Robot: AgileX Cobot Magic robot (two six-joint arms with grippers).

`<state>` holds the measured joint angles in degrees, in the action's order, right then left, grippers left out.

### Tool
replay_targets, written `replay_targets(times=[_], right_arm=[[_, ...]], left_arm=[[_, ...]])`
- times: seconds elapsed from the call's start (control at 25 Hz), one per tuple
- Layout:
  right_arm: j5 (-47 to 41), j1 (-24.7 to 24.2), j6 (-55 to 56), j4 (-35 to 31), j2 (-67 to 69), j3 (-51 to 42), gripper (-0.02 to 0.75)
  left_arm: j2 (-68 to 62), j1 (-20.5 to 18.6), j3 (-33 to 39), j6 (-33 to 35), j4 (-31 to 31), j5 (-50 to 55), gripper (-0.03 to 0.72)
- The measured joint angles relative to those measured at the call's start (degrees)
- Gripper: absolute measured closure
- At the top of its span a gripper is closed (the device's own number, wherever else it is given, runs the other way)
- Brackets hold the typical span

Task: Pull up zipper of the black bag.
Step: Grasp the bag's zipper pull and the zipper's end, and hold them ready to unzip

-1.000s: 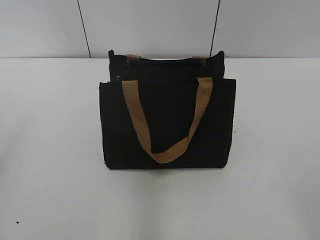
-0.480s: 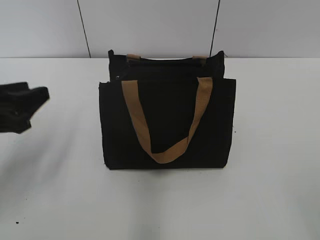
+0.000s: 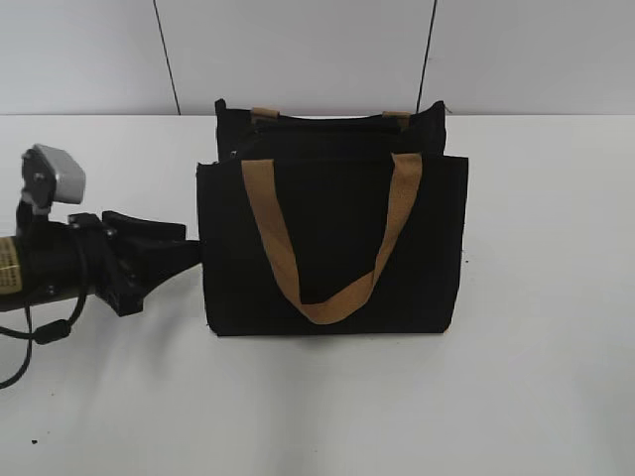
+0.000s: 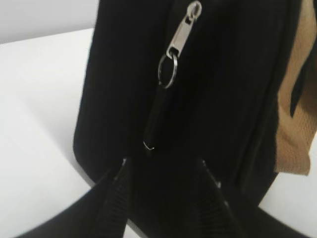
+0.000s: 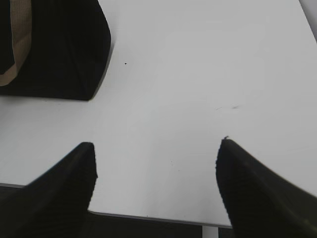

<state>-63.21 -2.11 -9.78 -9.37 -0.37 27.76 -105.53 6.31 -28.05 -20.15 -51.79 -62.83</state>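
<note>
The black bag [image 3: 337, 238] stands upright in the middle of the white table, with a tan strap handle [image 3: 273, 228] hanging down its front. In the left wrist view the silver zipper pull [image 4: 183, 32] hangs on the bag's end [image 4: 124, 74], with a metal ring [image 4: 167, 69] and a black tab [image 4: 156, 121] below it. My left gripper [image 3: 189, 250] is open at the bag's left end; in its own view the left gripper [image 4: 163, 166] has its jaws apart just below the black tab. My right gripper [image 5: 156, 158] is open and empty over bare table, right of the bag's corner [image 5: 59, 49].
The white table [image 3: 536, 377] stretches around the bag, with a grey panelled wall [image 3: 298, 50] behind. The table's front edge [image 5: 148, 217] lies just under the right gripper. The left arm's wrist camera [image 3: 55, 174] sits above the arm.
The left arm has come in from the left edge and reached right to the bag's left end. The bag has not moved.
</note>
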Motion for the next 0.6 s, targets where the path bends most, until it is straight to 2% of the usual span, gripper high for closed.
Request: replay_targets(times=[0.2, 0.6], right_arm=[[0.0, 0.0, 0.0, 0.0, 0.0, 0.0, 0.16], [0.0, 0.0, 0.0, 0.0, 0.0, 0.0, 0.16]], left_arm=[[-7.96, 0.0, -8.91, 0.0, -10.29, 0.58, 0.362], [-16.47, 0.26, -19.89, 0.0, -15.33, -3.35, 0.362]])
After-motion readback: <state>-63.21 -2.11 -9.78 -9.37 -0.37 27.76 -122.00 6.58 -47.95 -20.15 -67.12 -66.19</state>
